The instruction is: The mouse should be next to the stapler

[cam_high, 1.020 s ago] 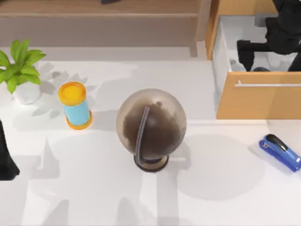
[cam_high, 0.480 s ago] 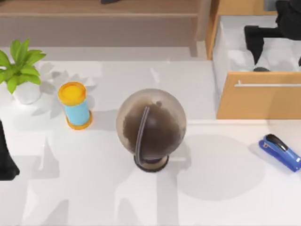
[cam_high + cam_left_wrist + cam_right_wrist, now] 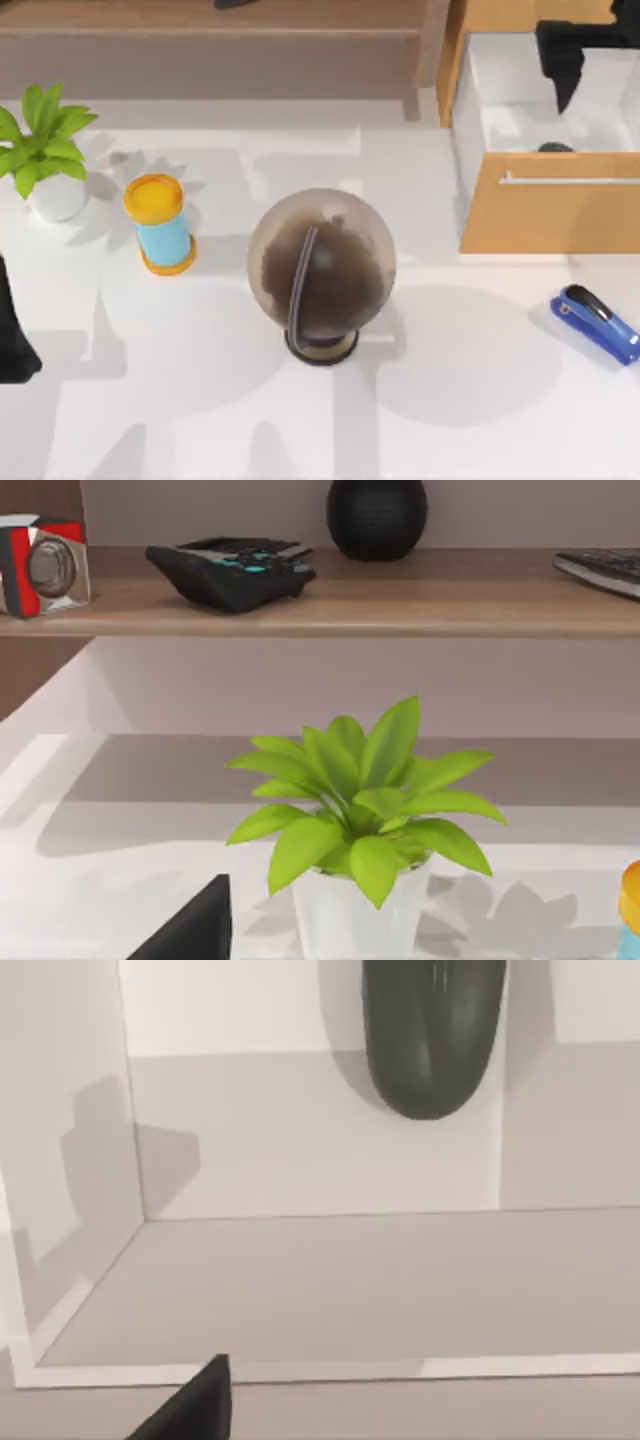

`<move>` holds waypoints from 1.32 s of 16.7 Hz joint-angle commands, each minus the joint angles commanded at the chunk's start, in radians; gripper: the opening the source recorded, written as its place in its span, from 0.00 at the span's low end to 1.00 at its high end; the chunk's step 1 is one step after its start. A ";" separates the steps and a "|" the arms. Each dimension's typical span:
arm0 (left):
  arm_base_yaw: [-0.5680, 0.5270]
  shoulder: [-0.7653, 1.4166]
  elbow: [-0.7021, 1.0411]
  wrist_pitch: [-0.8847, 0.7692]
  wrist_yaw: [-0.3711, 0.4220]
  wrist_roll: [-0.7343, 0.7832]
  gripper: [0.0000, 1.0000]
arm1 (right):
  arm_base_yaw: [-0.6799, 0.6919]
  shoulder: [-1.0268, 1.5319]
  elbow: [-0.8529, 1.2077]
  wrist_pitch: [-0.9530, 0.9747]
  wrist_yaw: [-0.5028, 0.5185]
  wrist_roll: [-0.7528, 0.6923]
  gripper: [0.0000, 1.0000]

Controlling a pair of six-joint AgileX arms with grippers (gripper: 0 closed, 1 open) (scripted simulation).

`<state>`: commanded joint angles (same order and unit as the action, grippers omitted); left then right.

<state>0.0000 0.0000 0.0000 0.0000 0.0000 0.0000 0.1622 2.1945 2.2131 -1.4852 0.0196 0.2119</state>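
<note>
Mouse (image 3: 556,148) inside open drawer (image 3: 550,210)

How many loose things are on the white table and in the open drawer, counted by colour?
Blue: 2, the blue stapler with black top arm and the yellow-lidded blue cylinder
Dark: 2, the big dark globe and the small dark rounded mouse in the wooden drawer
Green: 1, the leafy plant in a white pot
Total: 5

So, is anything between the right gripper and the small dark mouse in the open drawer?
Nothing visible: the right gripper hangs over the white-lined drawer, and the dark rounded mouse lies uncovered against its wooden front panel.
</note>
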 joint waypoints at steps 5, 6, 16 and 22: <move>0.000 0.000 0.000 0.000 0.000 0.000 1.00 | -0.016 0.081 -0.062 0.137 -0.001 -0.017 1.00; 0.000 0.000 0.000 0.000 0.000 0.000 1.00 | -0.018 0.105 -0.079 0.178 -0.001 -0.020 1.00; 0.000 0.000 0.000 0.000 0.000 0.000 1.00 | -0.028 0.260 -0.133 0.390 0.001 -0.026 1.00; 0.000 0.000 0.000 0.000 0.000 0.000 1.00 | -0.028 0.260 -0.133 0.390 0.001 -0.026 0.70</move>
<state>0.0000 0.0000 0.0000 0.0000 0.0000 0.0000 0.1347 2.4543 2.0803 -1.0950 0.0211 0.1864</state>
